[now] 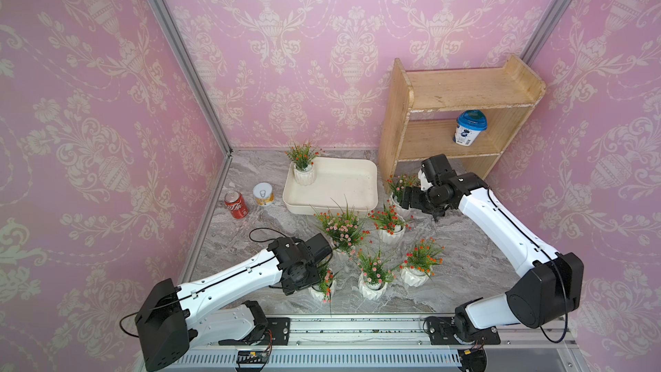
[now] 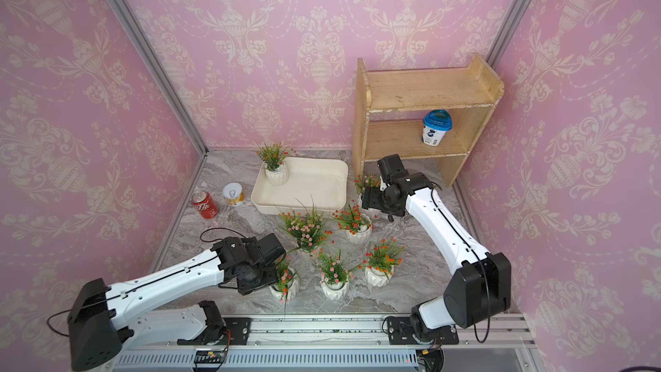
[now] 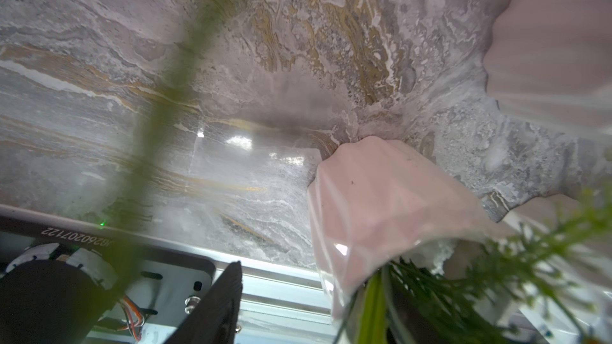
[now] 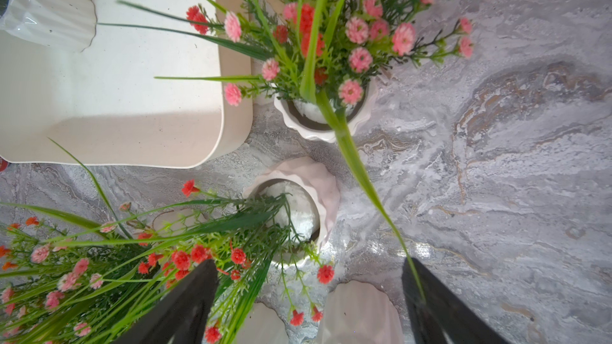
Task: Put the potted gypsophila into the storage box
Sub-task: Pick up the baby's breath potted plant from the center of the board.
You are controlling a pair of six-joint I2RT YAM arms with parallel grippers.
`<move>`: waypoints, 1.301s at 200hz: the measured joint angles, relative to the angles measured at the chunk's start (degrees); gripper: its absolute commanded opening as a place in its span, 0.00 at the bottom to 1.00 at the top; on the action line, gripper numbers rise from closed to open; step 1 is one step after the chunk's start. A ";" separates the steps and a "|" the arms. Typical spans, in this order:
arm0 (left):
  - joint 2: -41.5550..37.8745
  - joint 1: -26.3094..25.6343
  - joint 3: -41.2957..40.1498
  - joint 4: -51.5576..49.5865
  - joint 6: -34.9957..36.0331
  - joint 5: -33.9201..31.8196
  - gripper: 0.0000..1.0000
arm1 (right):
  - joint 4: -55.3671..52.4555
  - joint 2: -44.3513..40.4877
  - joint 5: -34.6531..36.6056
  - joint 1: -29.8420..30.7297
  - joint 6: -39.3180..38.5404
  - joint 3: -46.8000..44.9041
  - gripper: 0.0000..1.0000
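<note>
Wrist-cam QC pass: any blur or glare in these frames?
Left wrist view: a green stem near the lens is smeared out of focus, the faceted pot soft, glare spots on the marble tabletop. Right wrist view: pink blooms sharp. Both top views: crisp, even light.

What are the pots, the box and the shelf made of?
Pots: probably glazed ceramic, glossy white with ribbed sides and bright highlights; plastic is possible. Box: likely plastic, matte cream, with moulded rounded corners. Shelf: pale bare wood, grain showing, front edge worn.
</note>
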 measured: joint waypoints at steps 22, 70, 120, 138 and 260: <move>0.63 -0.26 -0.02 0.76 0.02 -0.02 0.53 | 0.00 -0.37 0.07 0.00 0.00 -0.61 0.90; 1.22 -0.57 -0.17 1.97 0.02 -0.04 0.39 | 0.00 -0.92 0.68 -0.37 0.00 -1.31 0.90; 1.22 -0.57 -0.24 3.34 0.00 -0.17 0.25 | 0.04 -1.11 0.87 -0.37 0.02 -1.77 0.90; 1.22 -0.59 -0.24 3.54 0.00 -0.20 0.21 | 0.02 -1.11 0.87 -0.37 0.02 -1.86 0.90; 1.92 -0.90 0.98 0.52 0.07 -3.21 0.00 | 0.28 -3.02 0.94 -0.74 0.00 -3.10 0.90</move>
